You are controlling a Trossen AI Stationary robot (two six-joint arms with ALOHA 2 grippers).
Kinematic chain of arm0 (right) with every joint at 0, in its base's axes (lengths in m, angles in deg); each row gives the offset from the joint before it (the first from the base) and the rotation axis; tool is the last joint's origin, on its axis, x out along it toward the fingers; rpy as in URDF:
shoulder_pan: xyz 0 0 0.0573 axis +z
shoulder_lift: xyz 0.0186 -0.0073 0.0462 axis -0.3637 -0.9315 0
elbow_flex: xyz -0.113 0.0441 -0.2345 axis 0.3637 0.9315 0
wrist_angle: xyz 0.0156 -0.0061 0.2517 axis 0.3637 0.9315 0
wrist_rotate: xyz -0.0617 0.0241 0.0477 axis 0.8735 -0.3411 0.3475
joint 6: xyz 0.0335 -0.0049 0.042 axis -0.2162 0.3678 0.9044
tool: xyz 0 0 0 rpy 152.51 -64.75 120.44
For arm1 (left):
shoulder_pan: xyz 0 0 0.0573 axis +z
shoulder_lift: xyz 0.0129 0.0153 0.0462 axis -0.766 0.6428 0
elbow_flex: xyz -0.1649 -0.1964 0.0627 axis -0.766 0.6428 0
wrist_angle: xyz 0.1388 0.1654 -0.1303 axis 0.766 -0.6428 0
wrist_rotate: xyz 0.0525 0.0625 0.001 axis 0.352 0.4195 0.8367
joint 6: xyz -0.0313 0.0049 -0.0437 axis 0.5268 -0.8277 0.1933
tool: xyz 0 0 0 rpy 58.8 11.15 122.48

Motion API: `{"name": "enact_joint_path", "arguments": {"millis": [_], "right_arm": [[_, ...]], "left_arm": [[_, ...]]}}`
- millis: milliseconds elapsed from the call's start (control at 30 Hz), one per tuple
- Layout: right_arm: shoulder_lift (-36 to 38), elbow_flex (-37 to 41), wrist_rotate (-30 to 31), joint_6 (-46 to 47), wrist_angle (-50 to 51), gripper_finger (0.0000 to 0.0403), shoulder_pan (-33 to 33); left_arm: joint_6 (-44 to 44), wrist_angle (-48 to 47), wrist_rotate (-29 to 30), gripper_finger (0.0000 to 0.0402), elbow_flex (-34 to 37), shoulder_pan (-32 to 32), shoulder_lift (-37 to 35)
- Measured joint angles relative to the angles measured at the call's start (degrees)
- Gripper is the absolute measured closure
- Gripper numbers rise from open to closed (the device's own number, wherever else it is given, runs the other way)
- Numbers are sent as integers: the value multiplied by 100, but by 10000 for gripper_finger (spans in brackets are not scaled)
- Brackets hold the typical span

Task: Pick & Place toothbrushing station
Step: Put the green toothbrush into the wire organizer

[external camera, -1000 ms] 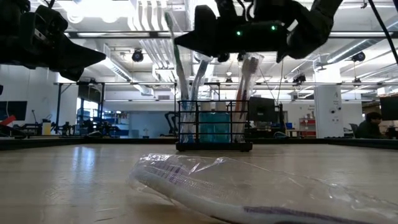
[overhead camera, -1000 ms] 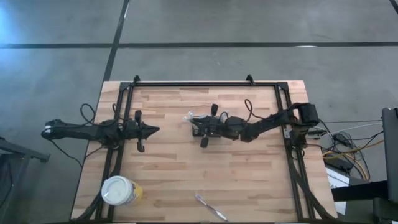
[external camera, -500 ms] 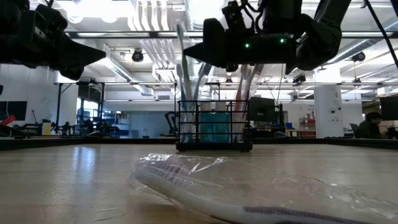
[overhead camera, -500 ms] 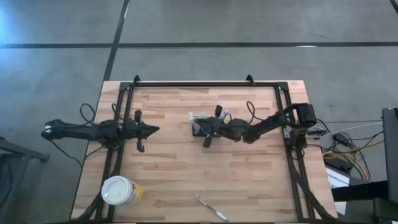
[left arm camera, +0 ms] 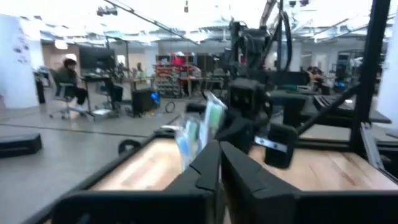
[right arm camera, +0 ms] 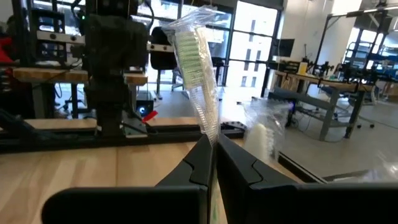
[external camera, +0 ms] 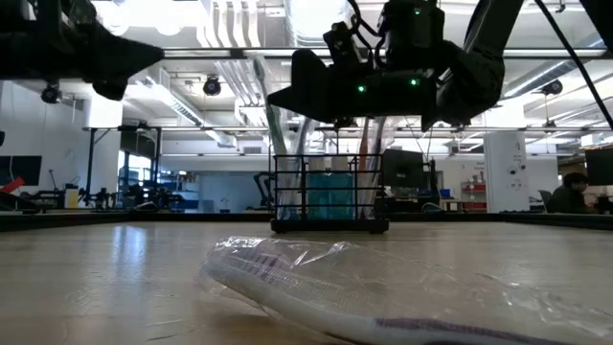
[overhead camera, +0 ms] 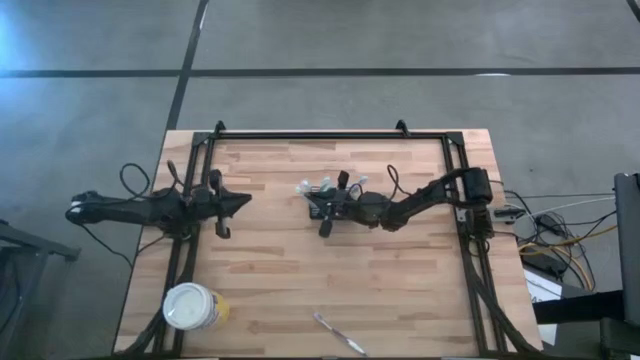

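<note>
My left gripper (overhead camera: 243,201) hangs above the wooden table (overhead camera: 270,280) on its left side, fingers pressed together with nothing between them. Well off to its right, near the table's middle, stands the small black slatted toothbrush holder (external camera: 330,195), upright, with wrapped toothbrushes sticking out of its top. Nearer my base than that gripper, at the table's near left corner, sits the round yellow cup with a white lid (overhead camera: 194,307).

Now the holder itself: it is right under my right gripper (overhead camera: 318,199), just below the fingertips in the low view. Those fingers are pinched tight on a green-bristled toothbrush in clear plastic wrap (right arm camera: 198,68), gripped high on the wrap with the bristle end rising above the fingertips. Beside it a second wrapped toothbrush with a white head (right arm camera: 262,137) leans out of the holder. I cannot tell whether the held brush's lower end is still inside the holder.

Toward the near edge from my right gripper, a loose toothbrush in a clear wrapper (overhead camera: 338,333) lies flat on the wood, well apart from the holder.
</note>
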Motion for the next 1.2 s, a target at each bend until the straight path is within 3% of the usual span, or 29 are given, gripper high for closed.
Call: {"name": "enact_joint_path", "arguments": {"millis": [300, 533, 833, 967, 1200], "right_arm": [[73, -29, -20, -46, -36, 391, 0], [78, -29, -22, -48, -6, 391, 0], [78, -29, -37, -111, -7, 391, 4], [78, -27, -37, -133, -12, 391, 4], [78, -27, -170, -155, -36, 391, 4]], "left_arm": [[-376, -380, -5, 278, -601, 0, 936], [-753, 779, 55, 207, -715, 6, 2172], [-933, 1227, 65, 200, -1281, 304, 3407], [-1064, 1850, -57, 198, -1434, 536, 3767], [-855, 1867, -1240, 197, -1625, 1007, 4185]]}}
